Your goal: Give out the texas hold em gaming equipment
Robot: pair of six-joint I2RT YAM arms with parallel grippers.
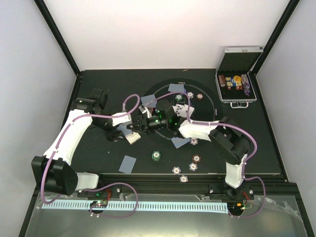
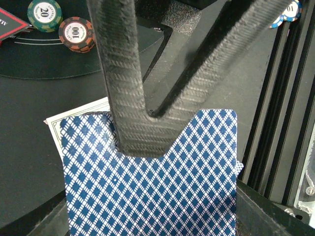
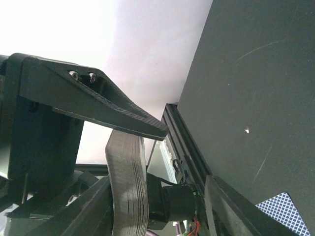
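Note:
My left gripper (image 1: 134, 130) is shut on a deck of blue-diamond-backed cards (image 2: 157, 187), which fills the space between its fingers (image 2: 263, 211) in the left wrist view. A white-faced card (image 2: 74, 118) sticks out beneath the deck. My right gripper (image 1: 144, 123) meets it from the right, open. One of its black fingers (image 2: 133, 123) lies on the top card. In the right wrist view the deck's grey edge (image 3: 129, 187) stands beside the right gripper's left finger (image 3: 83, 211). Single cards (image 1: 128, 163) and chips (image 1: 156, 155) lie spread over the black mat (image 1: 98, 153).
The open silver case (image 1: 237, 88) with chip rolls stands at the back right. Face-up cards (image 1: 183, 109) lie at the circle's centre. A green 20 chip (image 2: 44, 14) and a red-brown 100 chip (image 2: 76, 33) lie beyond the deck. A card (image 3: 285, 211) lies near the rail.

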